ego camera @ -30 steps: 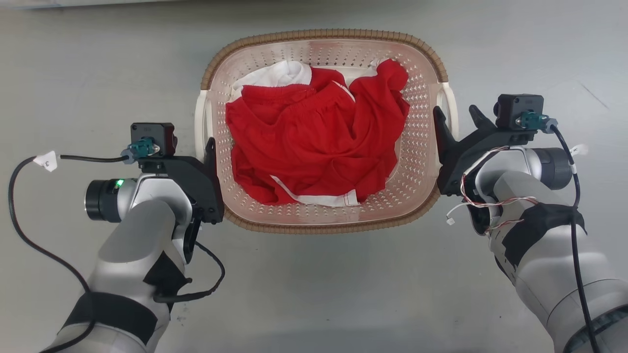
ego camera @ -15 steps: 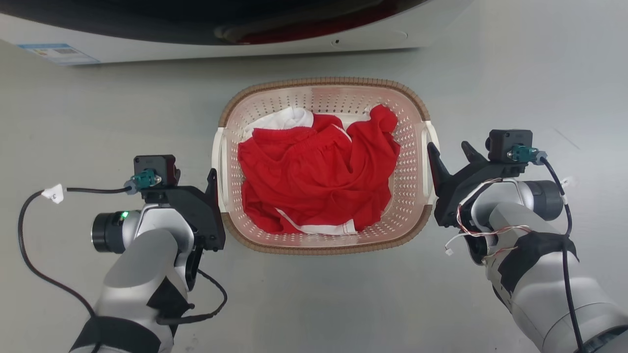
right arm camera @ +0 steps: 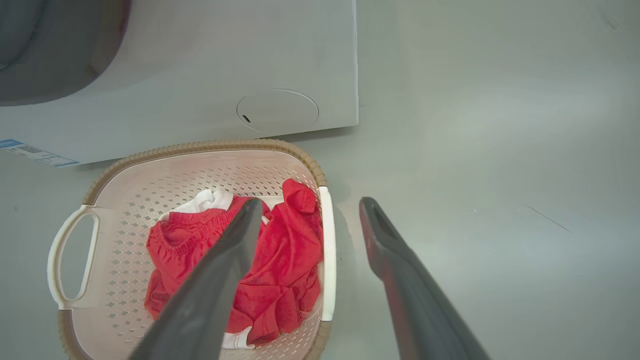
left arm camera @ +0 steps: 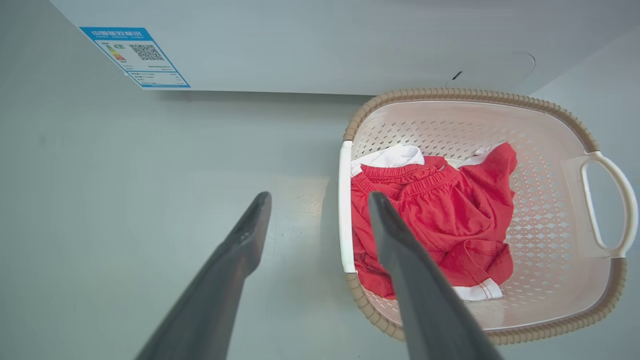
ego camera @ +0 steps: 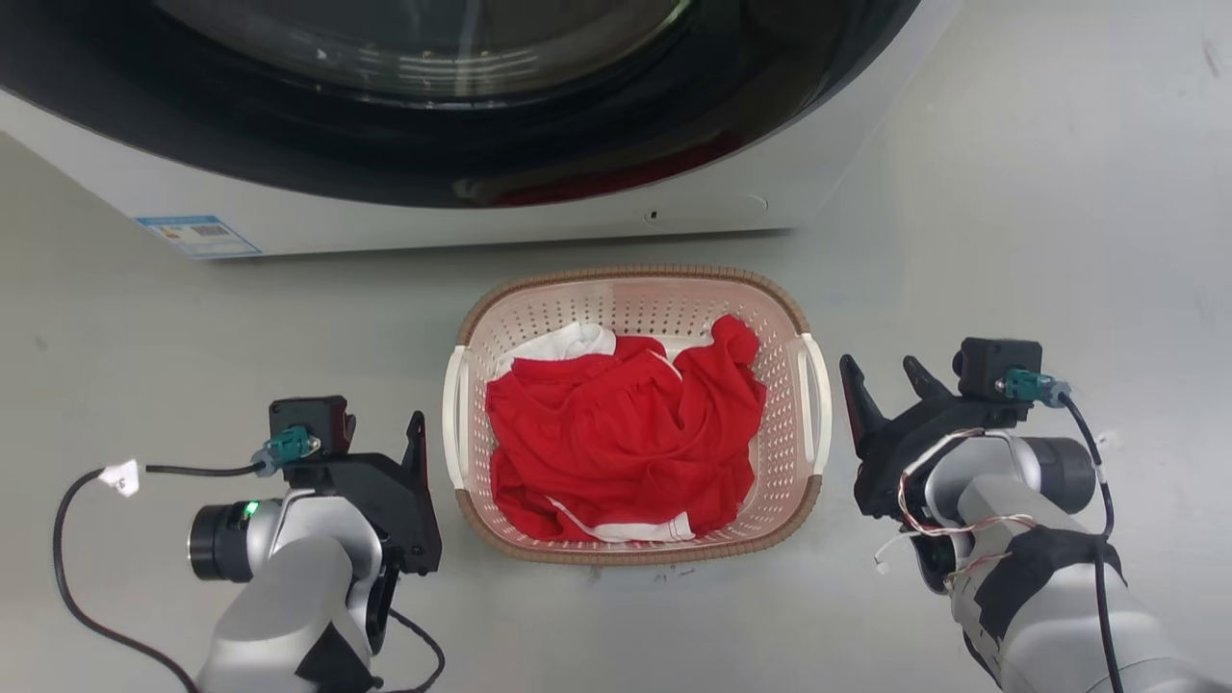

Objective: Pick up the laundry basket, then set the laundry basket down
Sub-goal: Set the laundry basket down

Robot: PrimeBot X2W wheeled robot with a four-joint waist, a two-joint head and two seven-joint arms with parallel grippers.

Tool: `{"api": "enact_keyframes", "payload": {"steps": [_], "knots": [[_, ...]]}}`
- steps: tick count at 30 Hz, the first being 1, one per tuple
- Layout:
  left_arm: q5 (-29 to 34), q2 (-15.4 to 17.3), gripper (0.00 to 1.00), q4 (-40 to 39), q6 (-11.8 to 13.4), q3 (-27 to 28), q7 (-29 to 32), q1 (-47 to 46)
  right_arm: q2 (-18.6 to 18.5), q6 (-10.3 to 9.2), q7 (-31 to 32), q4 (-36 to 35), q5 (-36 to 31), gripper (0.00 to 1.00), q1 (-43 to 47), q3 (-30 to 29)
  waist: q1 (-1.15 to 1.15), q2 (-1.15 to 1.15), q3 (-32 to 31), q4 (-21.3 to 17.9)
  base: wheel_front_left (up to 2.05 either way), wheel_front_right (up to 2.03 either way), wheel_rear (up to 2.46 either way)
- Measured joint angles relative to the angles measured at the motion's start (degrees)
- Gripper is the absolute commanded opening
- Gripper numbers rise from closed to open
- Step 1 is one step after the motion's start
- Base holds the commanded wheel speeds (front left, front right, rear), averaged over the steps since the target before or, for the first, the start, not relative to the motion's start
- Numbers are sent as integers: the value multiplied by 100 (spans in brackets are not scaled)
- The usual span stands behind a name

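laundry basket point(ego camera: 635, 277): frame centre, on floor point(ego camera: 1011, 241), unheld
left gripper point(left arm camera: 319, 197): fingers apart, empty
right gripper point(ego camera: 878, 364): fingers apart, empty
progress: unlifted or already set down; unclear

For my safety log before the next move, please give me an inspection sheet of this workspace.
Surface: grey floor, few faint marks.
Job's things: laundry basket upright before the washer, holding red clothes and a white garment.
Clutter: nothing seen.
Pincers: left pincer and right pincer open, each beside a white handle, not touching.
Cables: black cable loops from left wrist; thin wires hang loose at right wrist.
Surroundings: washer with blue label.
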Motion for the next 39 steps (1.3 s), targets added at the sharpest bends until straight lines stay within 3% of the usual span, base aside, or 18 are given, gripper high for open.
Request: {"api": "enact_keyframes", "payload": {"steps": [9,19,39], "knots": [[2,41,100,0,11,-15,-220,498,7,73,-176,-42,49,100,552,-57,-1,0,-717,-22,0,0,0],[11,83,100,-289,159,49,-261,876,-51,30,-182,-411,9,100,943,-224,0,0,-1422,-60,0,0,0],[561,445,100,-2316,564,300,-261,2134,-550,-573,-182,-2107,-833,100,2139,-477,0,0,-2402,-154,0,0,0]]}}
